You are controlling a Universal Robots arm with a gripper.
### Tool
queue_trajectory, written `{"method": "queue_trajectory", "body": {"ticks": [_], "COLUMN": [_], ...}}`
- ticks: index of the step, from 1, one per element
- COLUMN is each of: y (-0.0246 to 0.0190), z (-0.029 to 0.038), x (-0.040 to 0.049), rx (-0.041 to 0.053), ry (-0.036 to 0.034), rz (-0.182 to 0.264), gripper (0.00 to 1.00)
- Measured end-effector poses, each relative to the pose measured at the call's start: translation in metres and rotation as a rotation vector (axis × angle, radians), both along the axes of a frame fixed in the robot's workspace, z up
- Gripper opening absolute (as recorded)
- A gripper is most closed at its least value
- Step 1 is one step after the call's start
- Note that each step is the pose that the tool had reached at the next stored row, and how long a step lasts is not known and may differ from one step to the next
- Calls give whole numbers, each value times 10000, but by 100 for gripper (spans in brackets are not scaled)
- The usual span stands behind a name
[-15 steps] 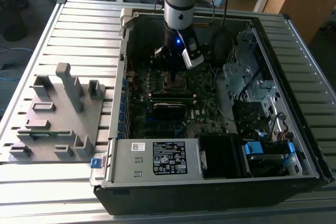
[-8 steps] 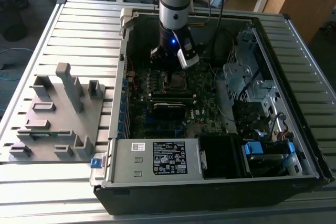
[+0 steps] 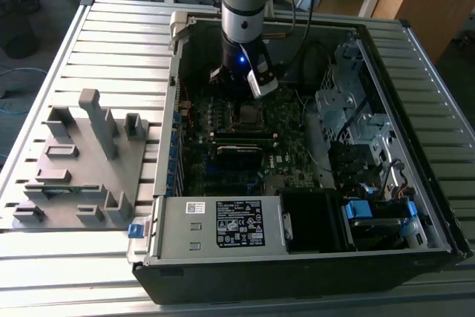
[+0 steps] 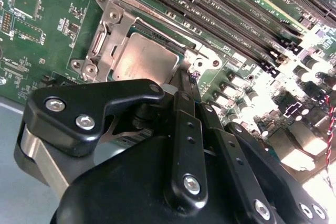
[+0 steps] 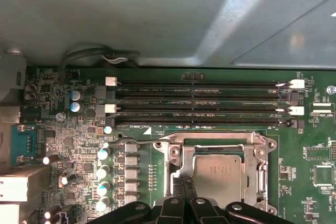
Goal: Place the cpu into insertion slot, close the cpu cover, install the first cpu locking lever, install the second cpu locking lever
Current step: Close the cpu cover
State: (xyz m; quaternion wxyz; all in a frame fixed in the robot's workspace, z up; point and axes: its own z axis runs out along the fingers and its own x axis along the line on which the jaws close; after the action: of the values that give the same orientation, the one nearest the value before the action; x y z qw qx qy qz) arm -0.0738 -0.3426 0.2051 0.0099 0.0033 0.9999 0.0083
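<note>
now the gripper (image 5: pixel 182 182) is reaching down into the open computer case (image 3: pixel 415 50), with its two slim black fingers (image 4: pixel 185 85) drawn together so that no gap is showing between them. whether they are pinching anything between their tips cannot be told. in both wrist views the tips are pressing in at the edge of the insertion slot (image 3: pixel 249 114), right beside one side of the cpu (image 5: pixel 219 174).

the cpu is sitting flat inside the slot, just ahead of the fingertips, its dull grey top showing through the cut-out centre of the cpu cover (image 5: pixel 257 145). the cover is lying down flat over the chip, framing it on all sides. in the second wrist view the same silver cover (image 4: pixel 113 24) and chip (image 4: pixel 144 59) are lying just past the fingers.

a thin wire lever (image 5: pixel 142 141) is running along the far edge of the cover from the gripper. beyond it, farther from the tips, long black memory slots (image 5: pixel 199 98) are lying side by side on the green motherboard (image 5: pixel 68 140). a row of small capacitors (image 5: pixel 103 171) is standing off to one side of the fingers.

well away from the gripper, outside the case, a grey fixture block (image 3: pixel 82 161) is resting on the slatted table (image 3: pixel 119 27).
</note>
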Motion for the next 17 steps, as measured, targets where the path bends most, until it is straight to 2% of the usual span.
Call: {"method": "queue_trajectory", "body": {"ticks": [6, 17], "y": [0, -1], "z": [-4, -66], "x": [-4, -11], "rx": [0, -5], "ry": [0, 3], "rz": [0, 9], "gripper": [10, 10]}}
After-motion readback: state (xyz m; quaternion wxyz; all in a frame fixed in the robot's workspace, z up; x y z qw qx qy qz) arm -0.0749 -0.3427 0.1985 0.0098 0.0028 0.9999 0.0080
